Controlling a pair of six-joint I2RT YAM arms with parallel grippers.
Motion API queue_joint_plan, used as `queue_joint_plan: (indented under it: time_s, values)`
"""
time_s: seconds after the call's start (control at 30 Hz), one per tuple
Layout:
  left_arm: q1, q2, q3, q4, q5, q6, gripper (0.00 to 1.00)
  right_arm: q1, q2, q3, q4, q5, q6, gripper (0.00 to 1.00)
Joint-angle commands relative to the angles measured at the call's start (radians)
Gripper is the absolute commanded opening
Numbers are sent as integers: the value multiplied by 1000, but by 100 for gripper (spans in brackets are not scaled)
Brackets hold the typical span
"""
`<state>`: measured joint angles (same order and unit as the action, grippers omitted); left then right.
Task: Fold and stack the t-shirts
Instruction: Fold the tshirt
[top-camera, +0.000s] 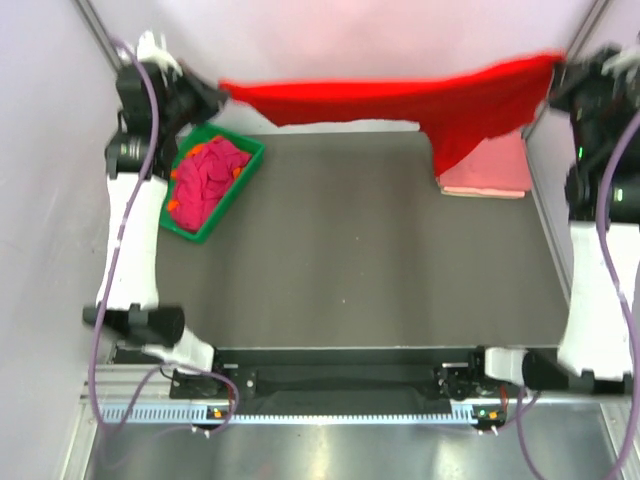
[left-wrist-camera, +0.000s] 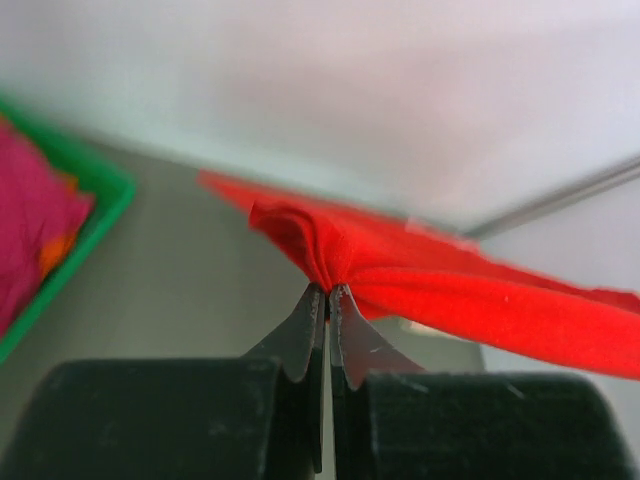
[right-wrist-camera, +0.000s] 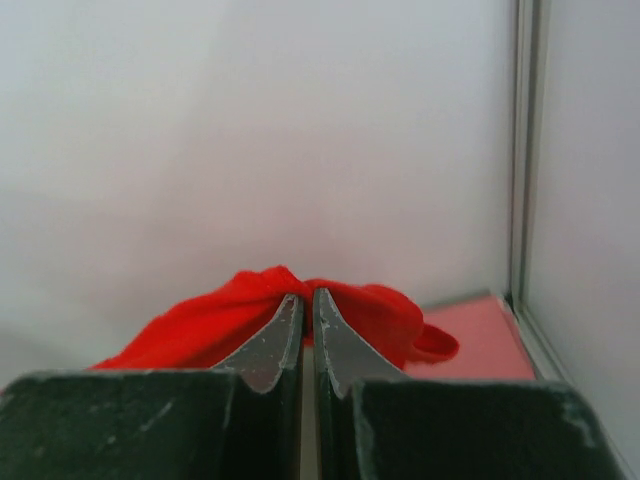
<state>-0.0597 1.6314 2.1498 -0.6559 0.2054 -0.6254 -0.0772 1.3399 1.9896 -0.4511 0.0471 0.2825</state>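
We are seeing an early stage: a folded salmon pink t-shirt is lying far right on the counter, and magenta and orange t-shirts are sitting bunched in the green tray. The red t-shirt is hanging stretched above the counter, unfolded. Left fingers are clamping one end, right fingers the other, cloth bunching at both tips.

Blocked along the table far edge by taut red t-shirt, far-left corner by green tray, far-right by pink t-shirt; was passable mid-table.
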Motion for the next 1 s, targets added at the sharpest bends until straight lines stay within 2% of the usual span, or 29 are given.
queue_joint_plan:
  time_s: [0.0,0.03,0.07,0.1,0.13,0.17,0.2,0.23,0.27,0.37,0.47,0.6,0.67,0.83,0.97]
  values:
    - [8,-204,-287,76,-4,32,0,-13,-203,-246,43,28,-37,0]
    - [6,-247,-356,76,-12,36,0,-13,-247,-309,26,39,-36,0]
    - [4,-336,-426,78,-23,52,0,-13,-336,-439,-16,55,-25,0]
    - [4,-381,-568,75,-47,59,0,-13,-384,-509,-38,71,-8,0]
    - [4,-424,-638,67,-70,67,0,-13,-427,-573,-70,86,13,0]
    - [4,-508,-703,58,-93,82,0,-13,-506,-691,-140,88,49,0]
    - [4,-548,-828,47,-118,85,0,-13,-548,-760,-162,65,55,0]
    - [4,-585,-891,45,-154,87,0,-13,-591,-832,-176,48,67,0]
    - [4,-646,-989,30,-175,99,0,-13,-670,-965,-217,46,119,0]
    - [4,-714,-1126,-23,-270,102,0,-13,-771,-1156,-317,27,204,0]
    - [4,-751,-1243,-54,-297,41,0,-13,-811,-1235,-438,45,259,0]
    - [4,-781,-1361,-87,-290,-69,0,-13,-820,-1229,-570,71,337,0]
    - [4,-801,-1415,-83,-279,-127,0,-13,-831,-1241,-615,19,368,0]
    - [4,-835,-1415,-134,-322,-161,0,-13,-919,-1310,-653,-29,371,0]
    - [4,-881,-1423,-189,-408,-195,0,-1,-907,-1284,-670,-15,353,0]
